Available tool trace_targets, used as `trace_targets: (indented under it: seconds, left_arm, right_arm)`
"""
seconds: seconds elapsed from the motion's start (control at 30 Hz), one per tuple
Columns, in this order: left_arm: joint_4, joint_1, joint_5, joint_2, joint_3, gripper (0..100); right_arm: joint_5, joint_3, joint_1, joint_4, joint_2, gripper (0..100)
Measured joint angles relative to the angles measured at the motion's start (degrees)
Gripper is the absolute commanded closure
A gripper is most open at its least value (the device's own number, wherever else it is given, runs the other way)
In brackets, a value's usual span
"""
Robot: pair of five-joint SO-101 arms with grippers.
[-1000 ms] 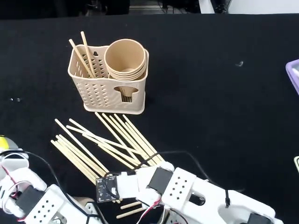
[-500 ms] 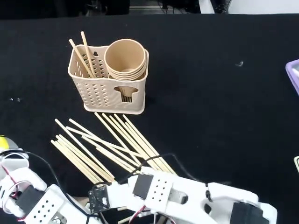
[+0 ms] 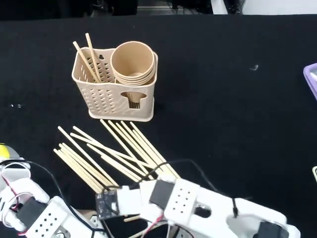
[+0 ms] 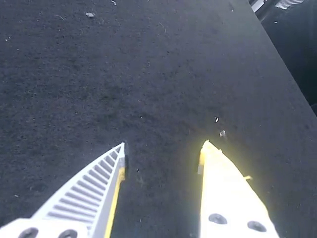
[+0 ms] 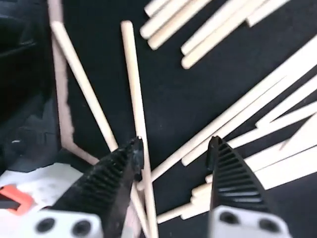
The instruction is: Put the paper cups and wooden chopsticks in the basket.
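A beige perforated basket (image 3: 101, 94) stands at the upper left of the black table, holding stacked paper cups (image 3: 132, 63) and two upright chopsticks (image 3: 92, 58). Several loose wooden chopsticks (image 3: 116, 153) lie fanned out in front of it. My right gripper (image 5: 176, 148) is open low over the near end of that pile, with chopsticks (image 5: 136, 109) lying between and beside its fingers. In the high view the right arm (image 3: 183, 203) covers the pile's near end. My left gripper (image 4: 163, 151) is open over bare black cloth at the near left corner.
The left arm's white body (image 3: 34, 213) sits at the near left corner. A purple object (image 3: 311, 77) pokes in at the right edge. A pale strip (image 5: 58, 89) borders the table's near edge close to the right gripper.
The right arm swung left along the near edge, then shifted slightly back right. The chopstick pile, basket and left arm stay put.
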Motion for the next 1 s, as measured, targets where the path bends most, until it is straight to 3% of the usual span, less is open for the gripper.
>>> trace_targets:
  seconds: [0.27, 0.53, 0.73, 1.0]
  left_arm:
    - [0.0, 0.5, 0.0, 0.0, 0.0, 76]
    - [0.0, 0.6, 0.1, -0.7, 0.0, 76]
    - [0.0, -2.4, 0.2, -0.7, 0.0, 76]
    - [0.0, -4.0, 0.2, -0.1, -0.1, 76]
  right_arm:
    - [1.1, 0.1, -7.4, 0.6, -1.2, 78.9]
    - [0.9, -2.1, -10.5, -0.3, 9.5, 78.9]
    - [-2.5, -1.9, -10.5, -5.5, 12.9, 78.9]
    - [-6.9, -3.5, -3.2, -7.5, 14.3, 78.9]
